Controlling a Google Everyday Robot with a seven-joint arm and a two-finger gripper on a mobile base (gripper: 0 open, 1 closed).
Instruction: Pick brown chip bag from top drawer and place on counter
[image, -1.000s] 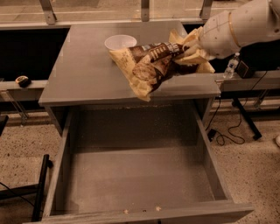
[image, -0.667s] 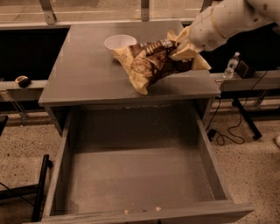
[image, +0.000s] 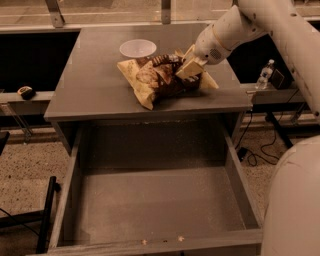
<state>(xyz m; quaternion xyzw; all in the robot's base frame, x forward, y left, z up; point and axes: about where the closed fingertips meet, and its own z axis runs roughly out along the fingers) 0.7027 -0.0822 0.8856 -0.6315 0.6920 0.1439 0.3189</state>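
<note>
1. Step: placing phase, prob. near the end. Brown chip bag (image: 160, 80) is out of the drawer and lies on counter (image: 90, 85), one pale corner close to the front edge.
2. Gripper (image: 190, 69) sits on the bag's right end, touching it. Can't tell if the grip is clamped or let go.
3. Next move, my guess: finish the release, then lift arm straight up & away w/o dragging the bag twd the edge or bumping the bowl.
4. Top drawer (image: 150, 200): pulled wide open below the counter. Nothing in it, just bare grey bottom, plus 2 pale specks on the front lip.
5. White bowl (image: 138, 48): upright, looks empty, just behind the bag. Touching or not, can't tell.
6. Water bottle (image: 264, 74): off to the side on a low ledge, well apart from the bag.
</note>
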